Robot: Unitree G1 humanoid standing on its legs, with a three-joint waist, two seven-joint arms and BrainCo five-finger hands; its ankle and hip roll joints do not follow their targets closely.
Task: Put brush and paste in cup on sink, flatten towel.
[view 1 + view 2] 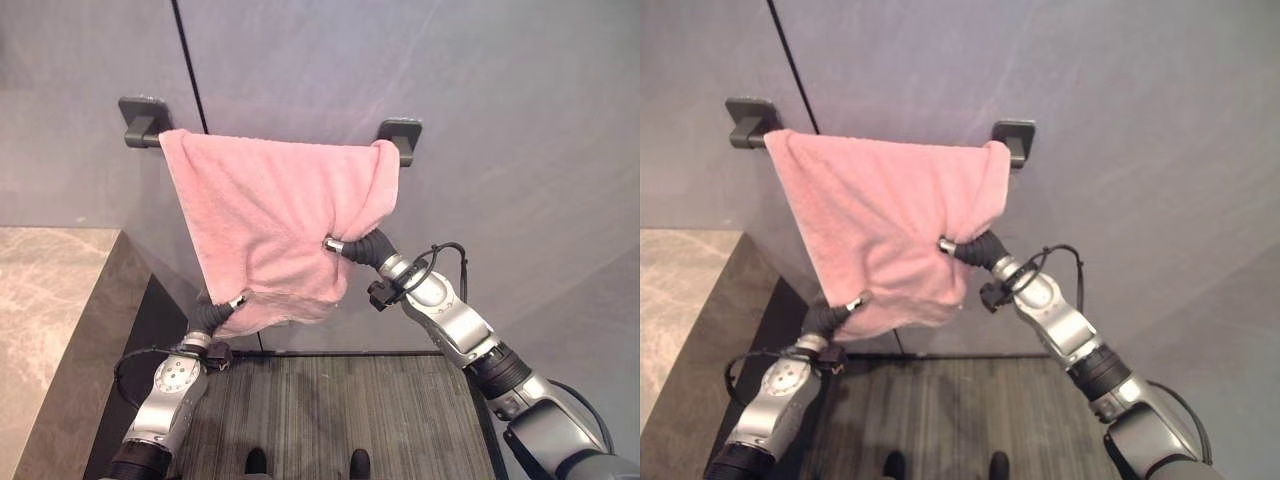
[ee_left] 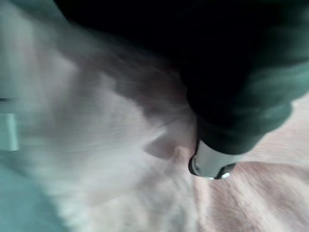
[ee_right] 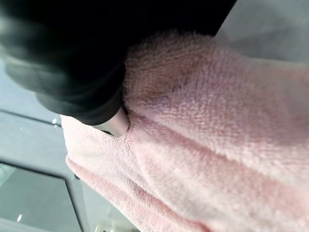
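A pink towel hangs bunched and slanted on a wall rail between two dark brackets. Its top edge spans the rail, and its body narrows to a crooked lower edge. My left hand is at the towel's lower left corner, thumb on the front of the cloth, pinching it. My right hand holds the right edge at mid height, where folds gather toward it; in the right wrist view the cloth wraps round its thumb.
A marble-topped counter with a dark side panel stands at the left, close to my left arm. A grey wall is behind the towel. Below lies a dark ribbed floor mat.
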